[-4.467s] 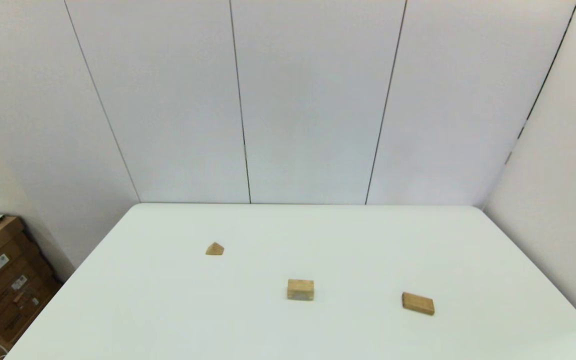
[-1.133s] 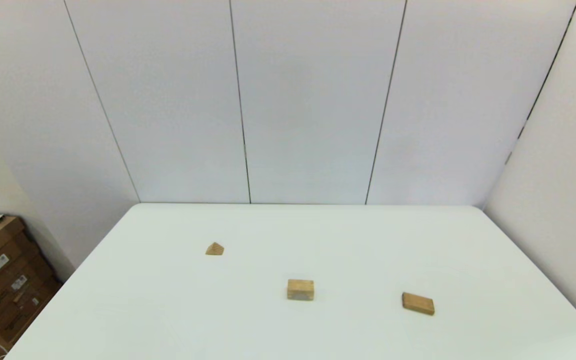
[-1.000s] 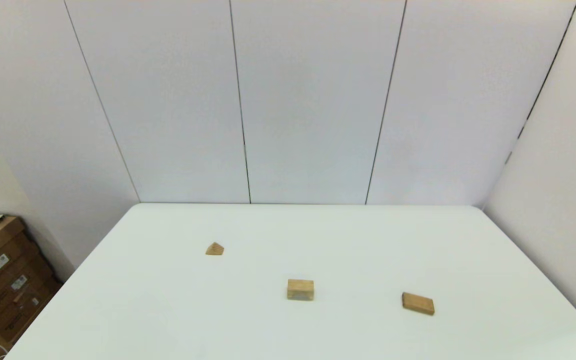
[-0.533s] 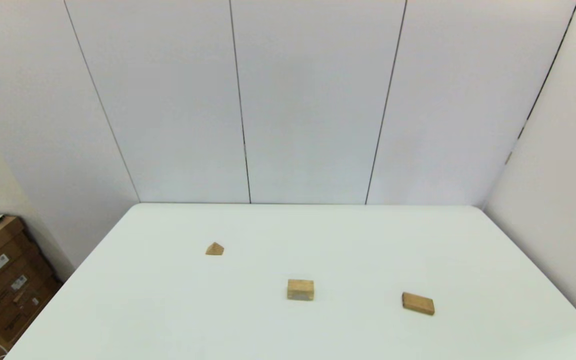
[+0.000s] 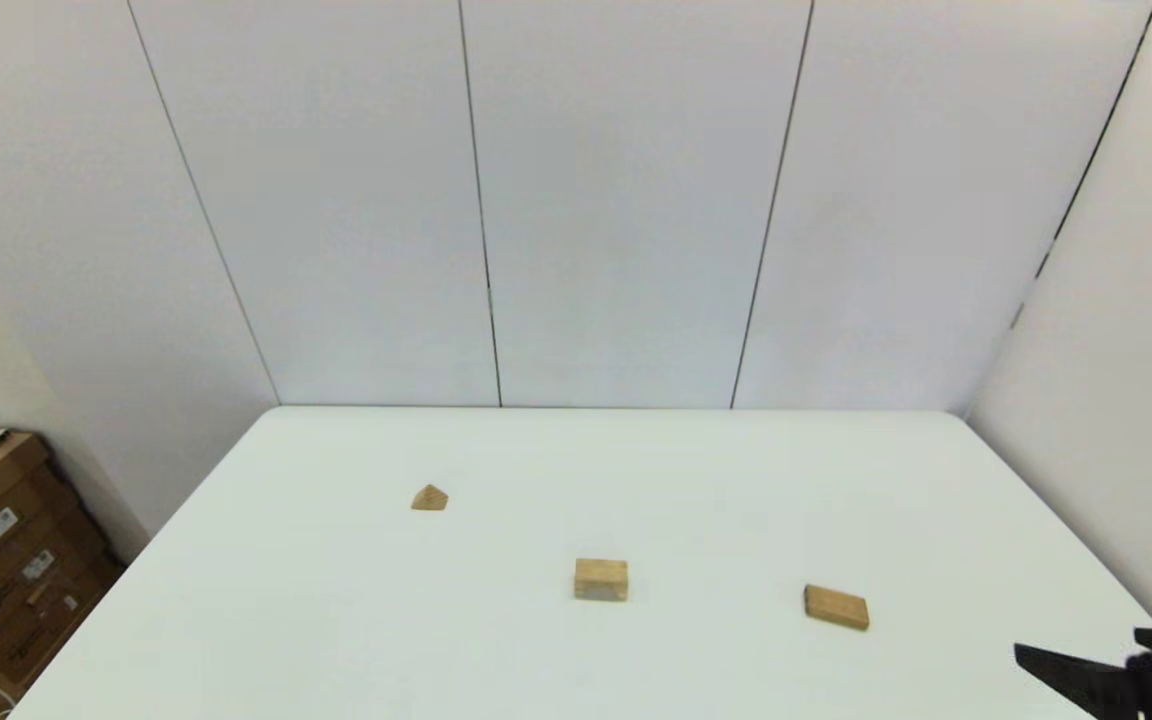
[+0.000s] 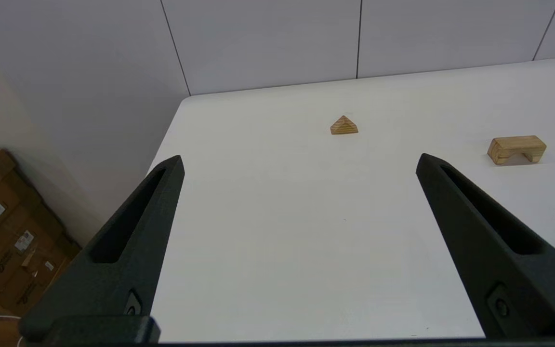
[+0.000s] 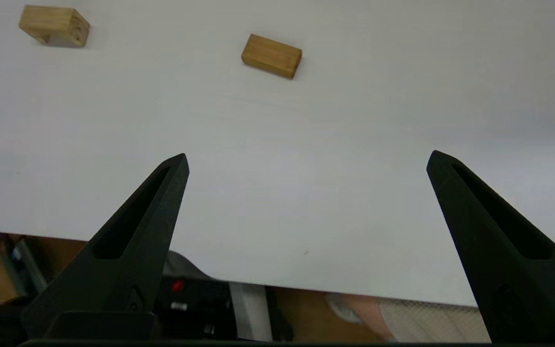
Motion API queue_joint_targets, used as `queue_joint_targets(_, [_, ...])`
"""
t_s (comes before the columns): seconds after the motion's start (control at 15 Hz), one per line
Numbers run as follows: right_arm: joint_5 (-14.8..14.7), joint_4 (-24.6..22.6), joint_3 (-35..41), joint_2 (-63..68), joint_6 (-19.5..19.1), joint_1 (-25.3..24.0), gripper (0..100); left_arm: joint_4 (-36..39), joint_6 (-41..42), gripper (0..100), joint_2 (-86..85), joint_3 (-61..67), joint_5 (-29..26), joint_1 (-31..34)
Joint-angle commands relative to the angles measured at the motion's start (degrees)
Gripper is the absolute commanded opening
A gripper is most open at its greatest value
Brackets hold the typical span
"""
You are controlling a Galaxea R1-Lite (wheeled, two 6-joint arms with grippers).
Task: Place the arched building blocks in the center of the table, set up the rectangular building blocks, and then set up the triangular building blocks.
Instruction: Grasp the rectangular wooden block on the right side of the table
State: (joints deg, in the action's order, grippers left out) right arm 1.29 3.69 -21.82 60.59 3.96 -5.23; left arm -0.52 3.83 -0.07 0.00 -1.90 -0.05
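1. Right gripper (image 7: 306,159): gaping wide, gripping nothing, hovering over the table's (image 5: 636,660) near right corner.
2. Left gripper (image 6: 299,161): gaping wide, gripping nothing.
3. Slab (image 5: 836,607): lying flat, right.
4. Arch (image 5: 601,579): sitting centrally.
5. Prism (image 5: 429,497): sitting far left.

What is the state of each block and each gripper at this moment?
arched block: resting on the table near its middle, hollow facing down, not held.
rectangular block: lying flat, to the right of the arched block, apart from it.
triangular block: standing on its base, peak up, on the left.
right gripper: open, empty, at the table's near right edge.
left gripper: open, empty, parked.
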Motion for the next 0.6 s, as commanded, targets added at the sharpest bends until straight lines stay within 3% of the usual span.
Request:
queue_joint_targets(0.07, [0.9,0.1,-15.4,27.2,0.6,-0.2,100,0.0,0.0,100,0.1,0.0,0.0,0.0])
queue_joint_targets(0.27, [0.9,0.2,-23.6,39.9,3.9,-0.2,100,0.0,0.0,100,0.1,0.0,0.0,0.0])
queue_joint_targets(0.4, [1.0,0.2,-27.0,44.3,3.9,-0.3,100,0.0,0.0,100,0.1,0.0,0.0,0.0])
queue_joint_targets(0.53, [1.0,0.2,-29.8,47.3,1.6,-0.4,100,0.0,0.0,100,0.1,0.0,0.0,0.0])
queue_joint_targets(0.6, [1.0,0.3,-30.5,48.4,-1.9,-0.3,100,0.0,0.0,100,0.1,0.0,0.0,0.0])
